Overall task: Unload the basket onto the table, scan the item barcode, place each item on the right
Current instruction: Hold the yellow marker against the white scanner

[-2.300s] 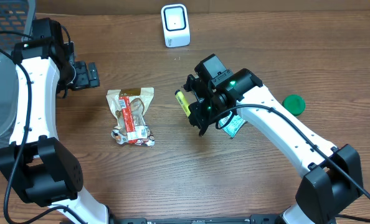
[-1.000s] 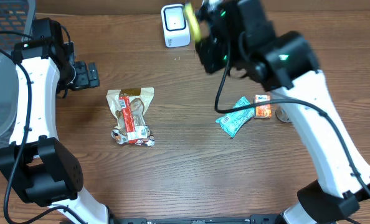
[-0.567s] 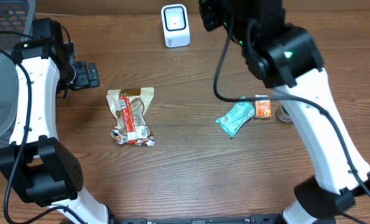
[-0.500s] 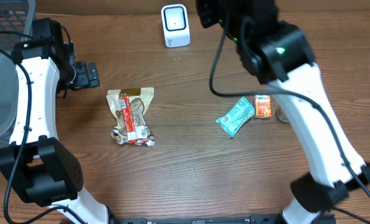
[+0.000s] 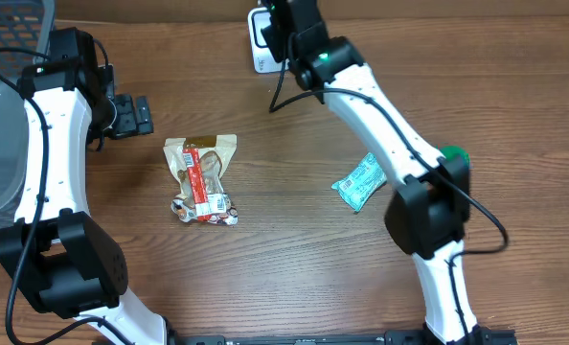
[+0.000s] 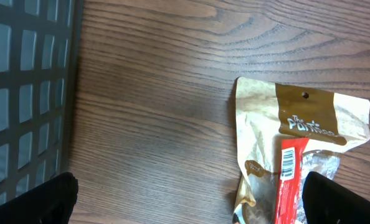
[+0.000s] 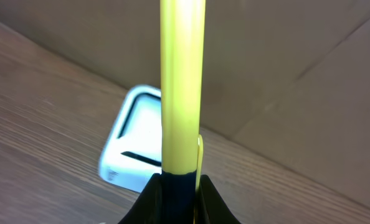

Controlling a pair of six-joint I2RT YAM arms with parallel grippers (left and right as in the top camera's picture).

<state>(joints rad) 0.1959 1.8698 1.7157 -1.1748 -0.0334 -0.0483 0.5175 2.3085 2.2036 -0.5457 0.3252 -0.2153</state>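
Right gripper pinches the yellow tube, which stands straight out from the fingertips. White scanner sits on the table just beyond the tube. Left gripper spread wide, holding nothing. Brown snack pouch lies beneath it, nearer one finger.
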